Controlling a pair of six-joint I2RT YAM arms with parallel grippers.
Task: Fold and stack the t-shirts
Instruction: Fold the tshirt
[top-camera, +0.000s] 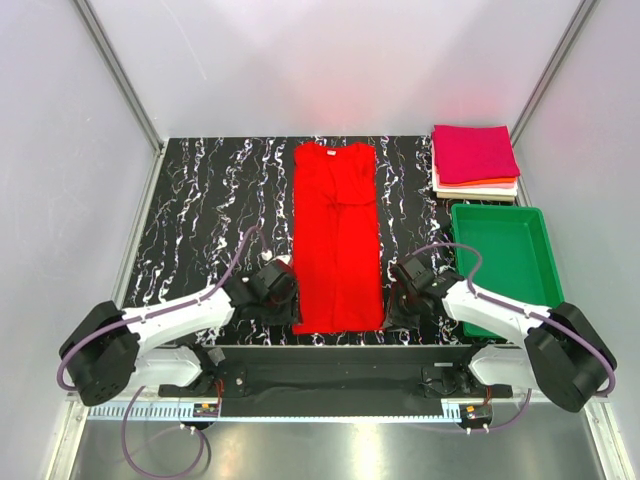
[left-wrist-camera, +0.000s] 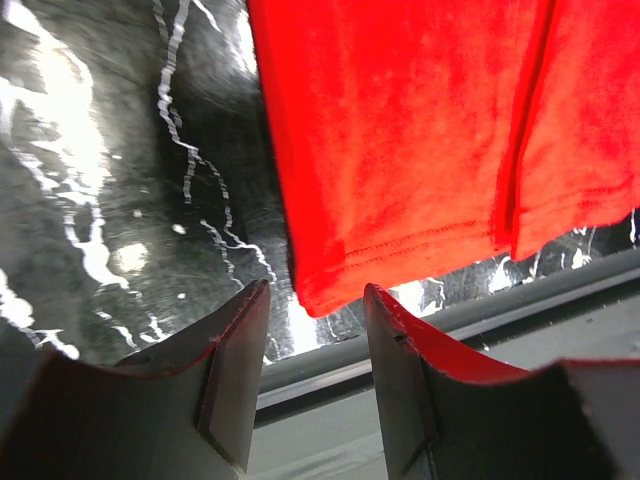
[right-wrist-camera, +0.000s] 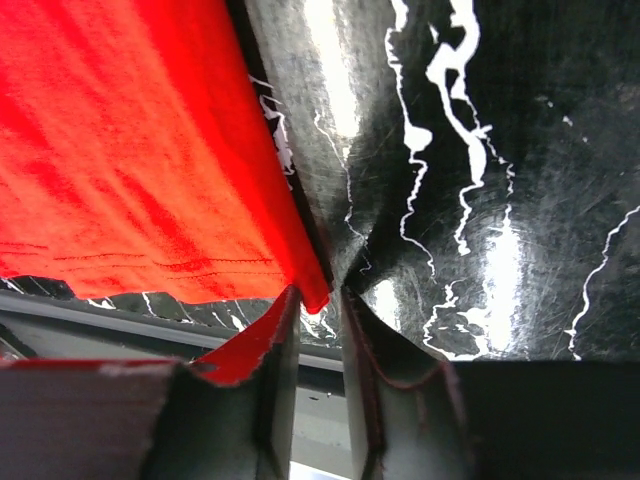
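Observation:
The bright red t-shirt lies in the middle of the black marbled table as a long narrow strip, sleeves folded in, hem toward me. My left gripper is open at the hem's near left corner; in the left wrist view that corner lies just ahead of the gap between the gripper's tips. My right gripper stands at the near right corner. In the right wrist view its jaws are narrowly apart with the shirt's corner tip at the opening. Folded magenta, orange and white shirts are stacked at the back right.
A green plastic tray sits at the right, next to my right arm and in front of the stack. The table's near edge and a metal rail run just to the near side of both grippers. White walls enclose the table on three sides.

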